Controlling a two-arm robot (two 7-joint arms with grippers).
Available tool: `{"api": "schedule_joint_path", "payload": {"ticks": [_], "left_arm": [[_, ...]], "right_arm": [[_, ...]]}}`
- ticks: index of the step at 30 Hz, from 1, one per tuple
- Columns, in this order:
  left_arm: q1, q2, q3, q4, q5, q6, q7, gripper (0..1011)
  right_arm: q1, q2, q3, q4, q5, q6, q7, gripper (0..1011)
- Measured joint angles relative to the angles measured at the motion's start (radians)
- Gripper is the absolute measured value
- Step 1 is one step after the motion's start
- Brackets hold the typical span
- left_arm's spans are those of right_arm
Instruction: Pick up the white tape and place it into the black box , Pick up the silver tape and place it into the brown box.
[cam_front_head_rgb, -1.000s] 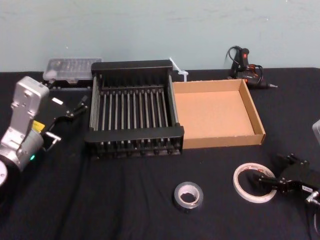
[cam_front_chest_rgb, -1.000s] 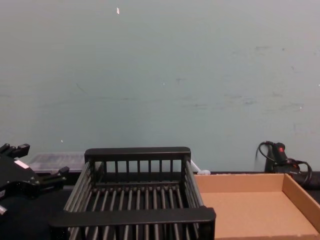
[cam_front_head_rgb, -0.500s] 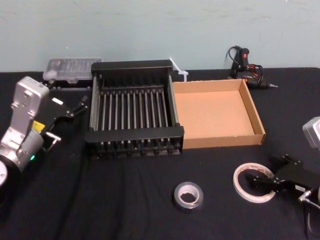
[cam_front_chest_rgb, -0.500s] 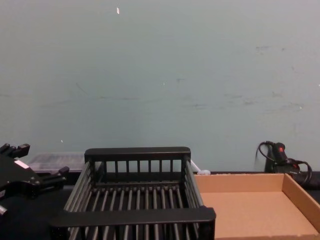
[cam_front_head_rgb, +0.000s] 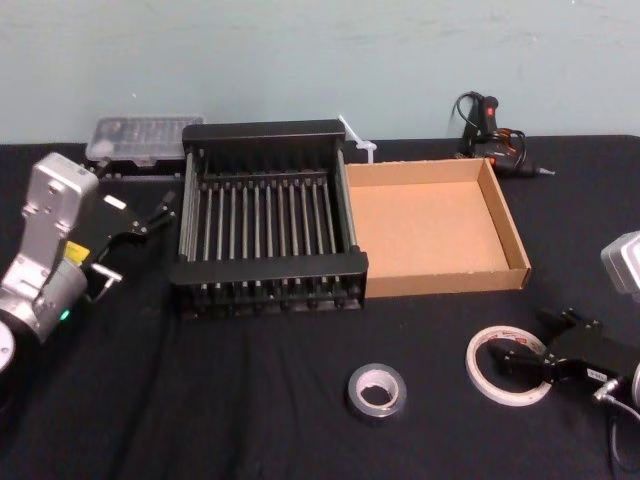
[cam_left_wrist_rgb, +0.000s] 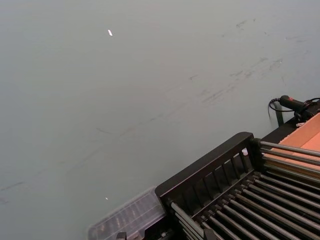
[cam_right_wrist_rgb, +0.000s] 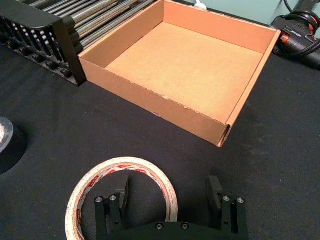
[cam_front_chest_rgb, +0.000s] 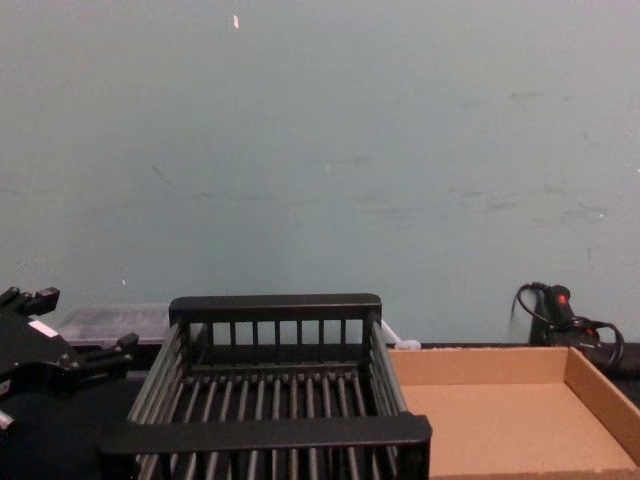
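Right now my right gripper sits low near the front right corner of the table, jaws spread wide, one finger inside the white tape and the other outside its wall. The left gripper hangs open near the left edge, beside the black box. My worry is the bite: closing on so thin a band could, I judge, let the flat ring skid away or swing loose on the carry past the brown box, or knock the silver tape lying nearby along the front edge.
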Motion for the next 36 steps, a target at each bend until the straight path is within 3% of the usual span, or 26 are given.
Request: {"api": "schedule_joint_path", "payload": {"ticks": [32,36], "left_arm": [[0.000,0.000,0.000,0.000,0.000,0.000,0.000,1001],[0.000,0.000,0.000,0.000,0.000,0.000,0.000,1001]], "right_arm": [[-0.002,-0.003,0.005,0.002,-0.004,0.008,0.004,1002],[-0.002,-0.003,0.005,0.002,-0.004,0.008,0.004,948]]}}
